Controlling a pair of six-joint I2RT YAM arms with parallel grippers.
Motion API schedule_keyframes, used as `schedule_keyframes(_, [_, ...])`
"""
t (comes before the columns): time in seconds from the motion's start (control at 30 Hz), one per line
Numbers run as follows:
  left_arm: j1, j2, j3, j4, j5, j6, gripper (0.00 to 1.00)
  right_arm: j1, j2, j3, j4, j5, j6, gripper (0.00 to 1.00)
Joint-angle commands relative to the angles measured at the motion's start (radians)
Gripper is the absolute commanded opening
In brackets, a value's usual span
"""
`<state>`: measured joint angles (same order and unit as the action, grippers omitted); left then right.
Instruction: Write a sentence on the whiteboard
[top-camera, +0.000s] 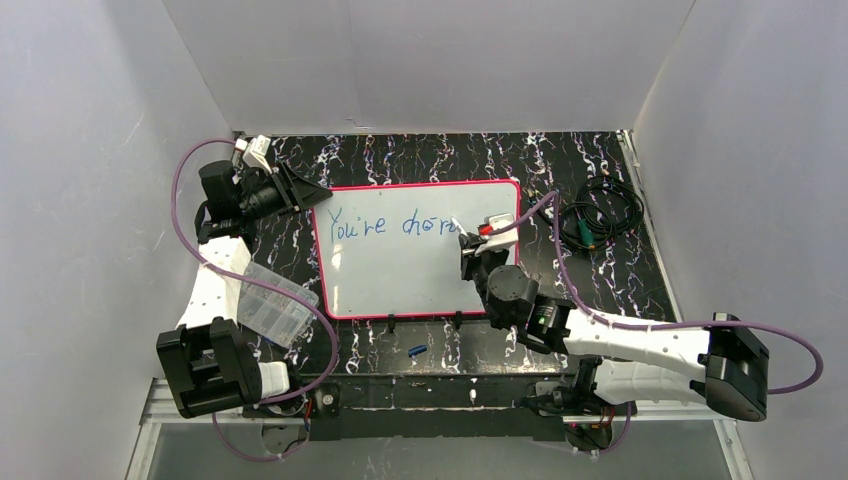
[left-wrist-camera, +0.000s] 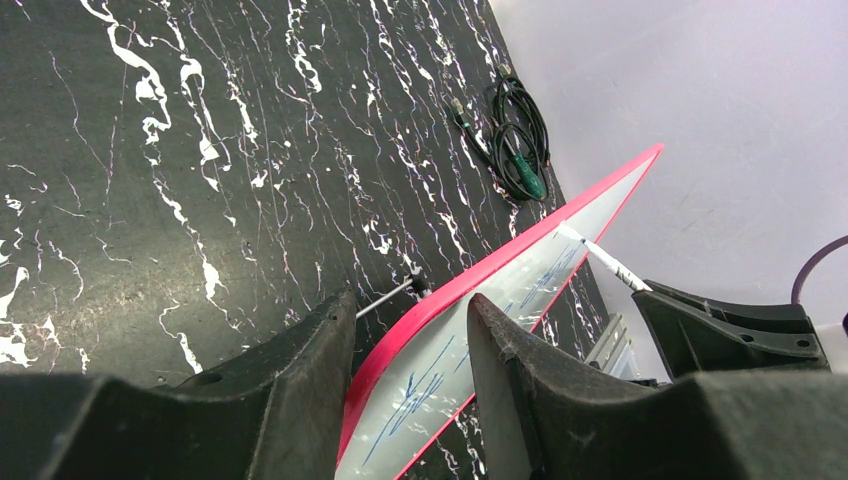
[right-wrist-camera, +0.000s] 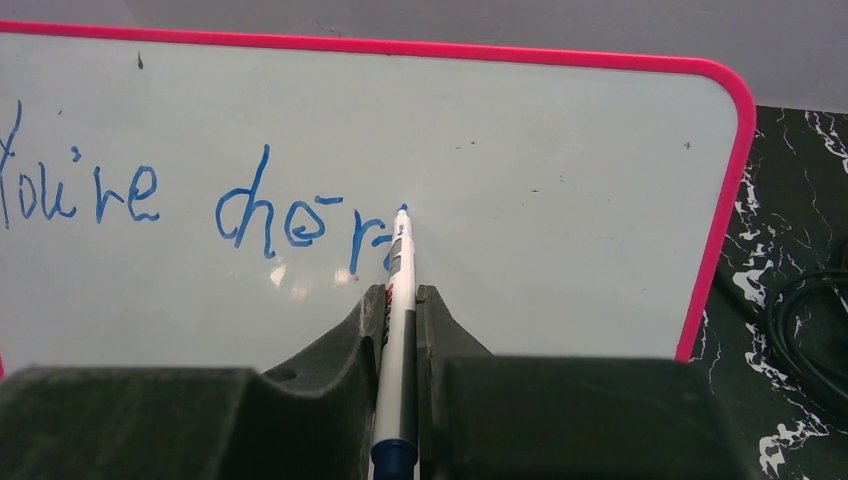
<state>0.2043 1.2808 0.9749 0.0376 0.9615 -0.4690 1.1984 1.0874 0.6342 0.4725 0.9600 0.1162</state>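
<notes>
Right gripper (right-wrist-camera: 402, 296), clamped on blue marker (right-wrist-camera: 401, 262), tip on whiteboard (right-wrist-camera: 570, 150) at the end of the unfinished sentence (right-wrist-camera: 250, 215), blank board lying rightward; left gripper (left-wrist-camera: 412, 300) pinches its far-left edge.

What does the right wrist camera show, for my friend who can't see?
The right gripper clamps a marker whose tip touches the whiteboard, after an unfinished blue sentence reading "You're cher". The board's frame is pink; black marbled table shows at right.
</notes>
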Motion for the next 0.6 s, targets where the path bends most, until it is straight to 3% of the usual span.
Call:
schedule_keyframes(0.0, [-0.006,-0.026,0.000,0.002,0.042,-0.002,0.43,-0.005,0.002,0.045,0.026,0.049,-0.001,0.01])
schedule_keyframes(0.37, [-0.006,-0.032,-0.003,0.003,0.045,-0.003,0.43,-0.005,-0.002,0.060,0.003,0.034,-0.003,0.01])
schedule_keyframes(0.57, [-0.006,-0.036,-0.004,0.002,0.044,-0.004,0.43,-0.005,-0.078,0.064,-0.041,-0.074,-0.028,0.01])
